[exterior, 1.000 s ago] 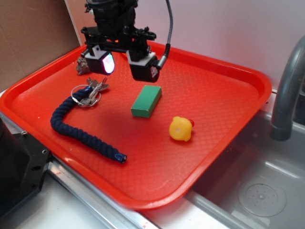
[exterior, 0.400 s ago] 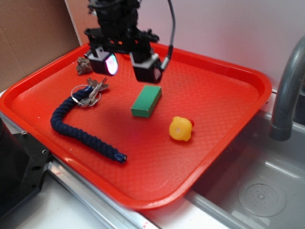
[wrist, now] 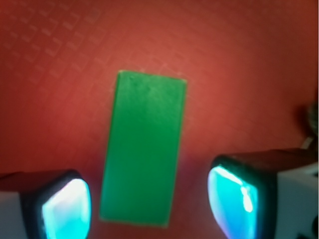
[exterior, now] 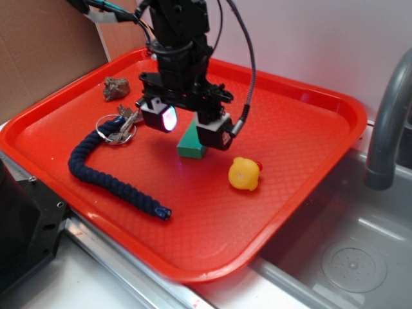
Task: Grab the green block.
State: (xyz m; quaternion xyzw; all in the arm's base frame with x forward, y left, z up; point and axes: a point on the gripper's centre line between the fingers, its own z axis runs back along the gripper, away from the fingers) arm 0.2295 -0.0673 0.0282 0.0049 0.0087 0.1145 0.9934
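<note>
At the lower left of the exterior frame, the dark blue rope (exterior: 112,180) is lying on the red tray (exterior: 283,193), with the key ring (exterior: 119,129) at its upper end, and the yellow duck (exterior: 244,174) is sitting right of centre. Just behind them, at frame centre, the green block (exterior: 191,145) is resting flat on the tray. The gripper (exterior: 192,126) is hovering directly over it with its jaws spread wide and holding nothing. In the wrist view the block (wrist: 143,149) is lying lengthwise between the two glowing pads (wrist: 67,209), with clear tray showing on both sides. The rock (exterior: 116,87) is sitting at the far left. Alignment appears done; descending and closing are left. A second ago the gripper was hanging higher, leaving the block fully exposed; it is now covering the block's far end.
</note>
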